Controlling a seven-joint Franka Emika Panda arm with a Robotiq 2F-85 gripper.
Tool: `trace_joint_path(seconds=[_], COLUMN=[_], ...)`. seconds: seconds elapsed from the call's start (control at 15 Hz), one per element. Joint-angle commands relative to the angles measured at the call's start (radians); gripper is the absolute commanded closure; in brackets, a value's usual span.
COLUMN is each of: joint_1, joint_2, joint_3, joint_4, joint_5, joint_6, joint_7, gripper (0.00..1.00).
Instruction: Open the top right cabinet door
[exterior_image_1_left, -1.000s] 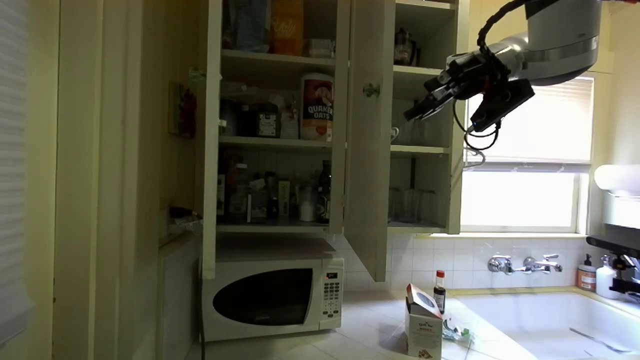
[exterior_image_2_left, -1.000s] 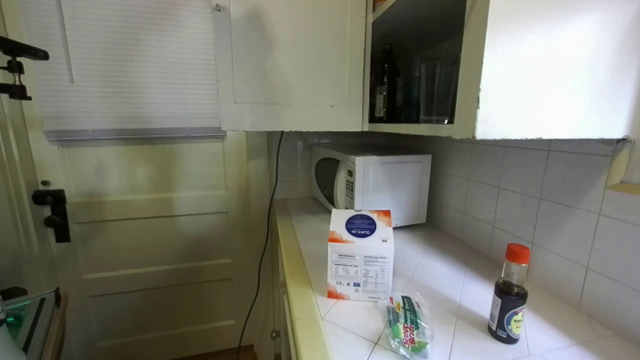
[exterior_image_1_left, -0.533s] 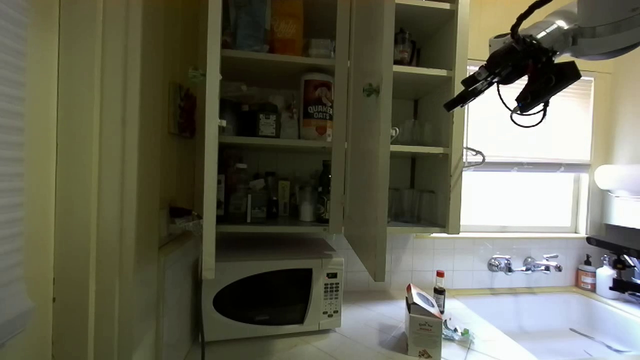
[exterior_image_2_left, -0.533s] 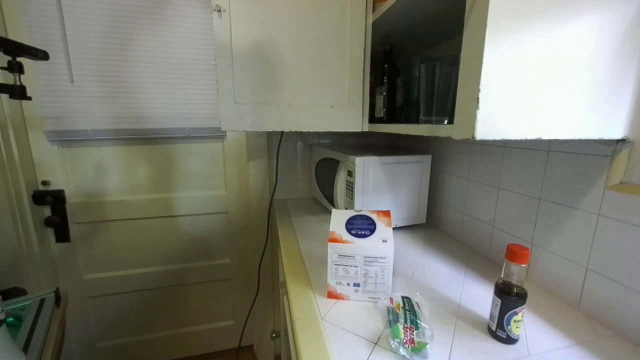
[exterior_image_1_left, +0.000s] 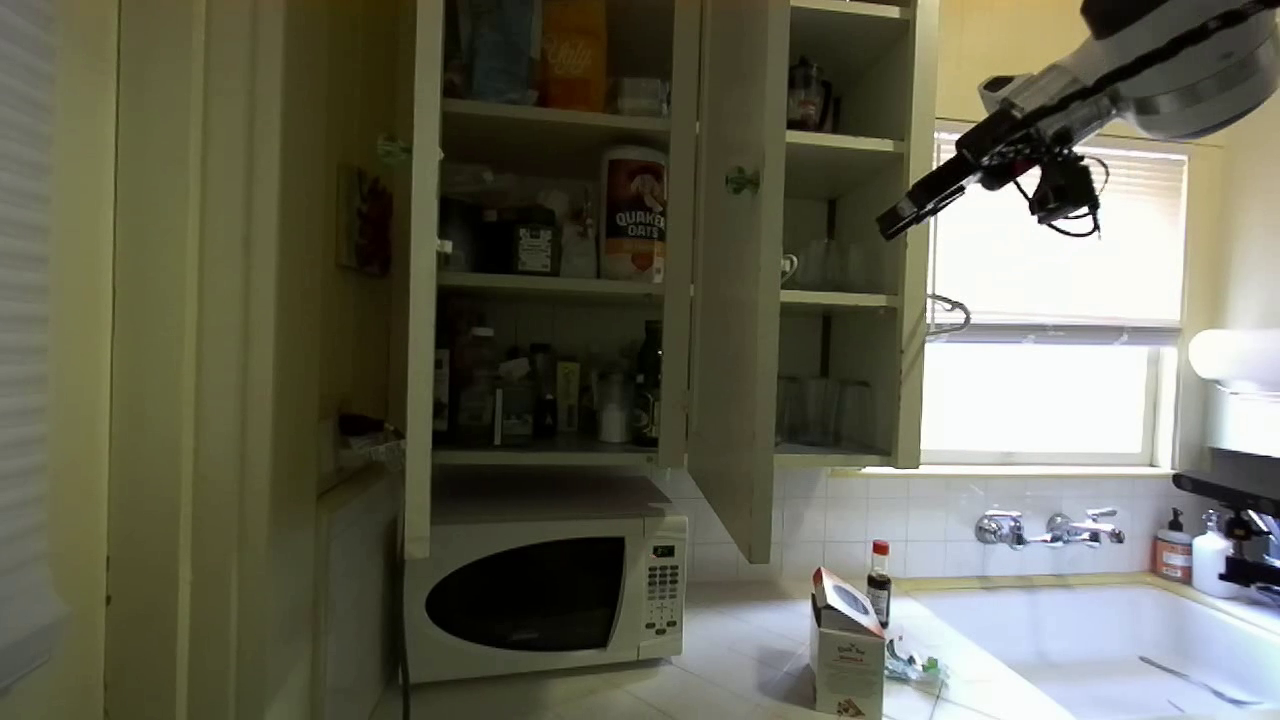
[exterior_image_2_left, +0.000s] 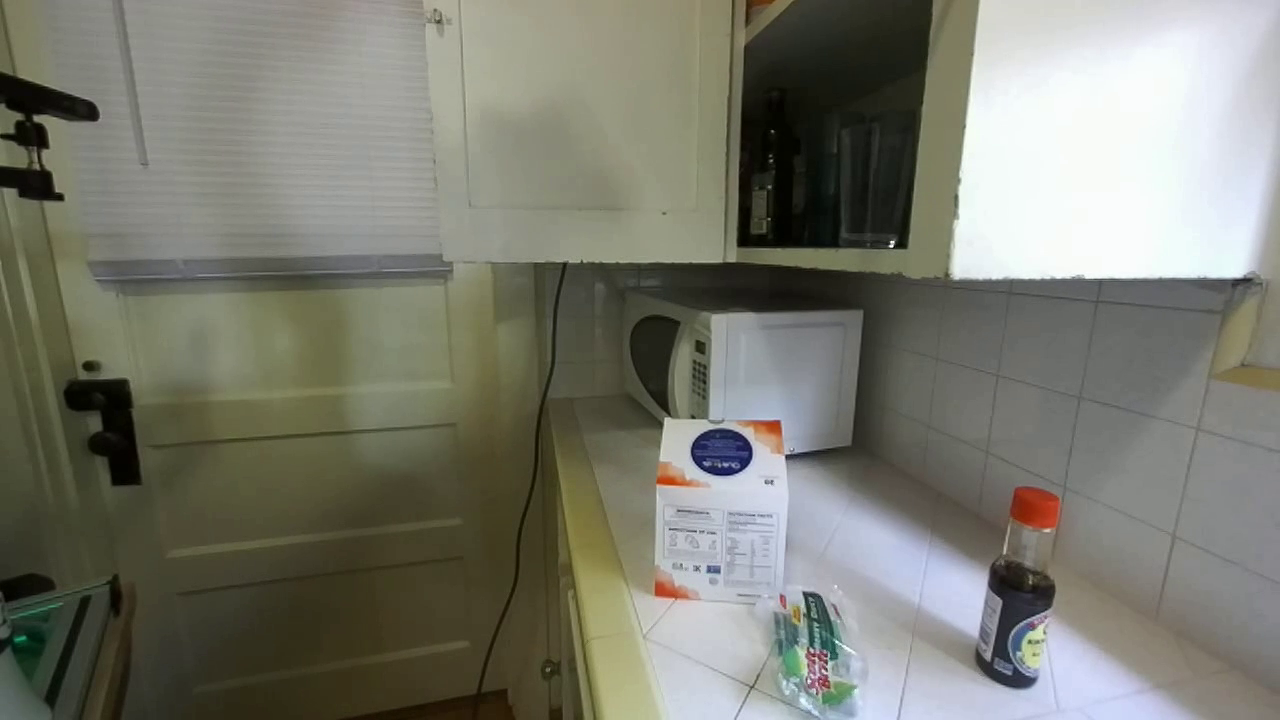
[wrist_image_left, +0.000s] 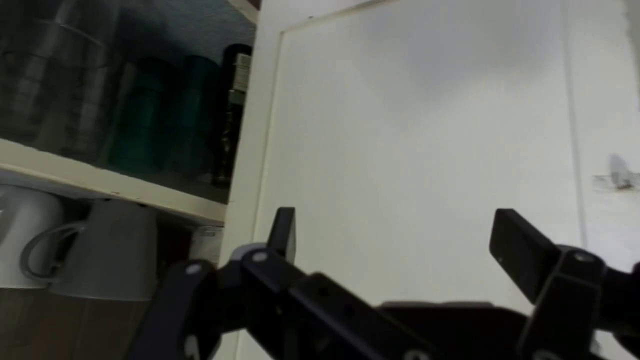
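At cabinet door (exterior_image_1_left: 735, 330) | open, unmoved | tool (exterior_image_1_left: 892, 222) farther off than before

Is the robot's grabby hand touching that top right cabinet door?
Apart. In an exterior view, there's a gap between the gripper and the top right cabinet door: the cabinet's inside shows through it.

My wrist view closely faces the cabinet door (wrist_image_left: 420, 145), inverted; an exterior view faces the cabinets (exterior_image_1_left: 682, 230) from farther back, an exterior view sights along the counter (exterior_image_2_left: 900, 550), both sharing the microwave (exterior_image_1_left: 545, 590) (exterior_image_2_left: 770, 375) at 7 o'clock and near the center respectively.
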Motion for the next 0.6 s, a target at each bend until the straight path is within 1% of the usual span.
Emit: trace_joint_path(seconds=[0.0,0.07,0.13,0.27,0.33,0.4,0.47,0.53], joint_1=[-0.074,-0.015,-0.024,-0.042,-0.054,-0.062,0.026,0.018], joint_2=[-0.012,-0.009,-0.006,0.004,0.011,0.014,0.025,0.027], joint_3=[0.104,0.080,0.091,0.096,0.094,0.086,0.038,0.036], joint_4=[-0.165,-0.193,-0.236,-0.296,-0.312,-0.323,-0.281,-0.296], joint_5=[-0.089,-0.172,-0.220,-0.338,-0.393,-0.442,-0.416,-0.450], joint_6=[0.283,0.364,0.435,0.528,0.549,0.544,0.524,0.531], joint_7=[0.005,0.059,0.090,0.196,0.262,0.324,0.266,0.306], gripper=[0.00,0.00,0.00,0.00,0.00,0.00,0.00,0.00])
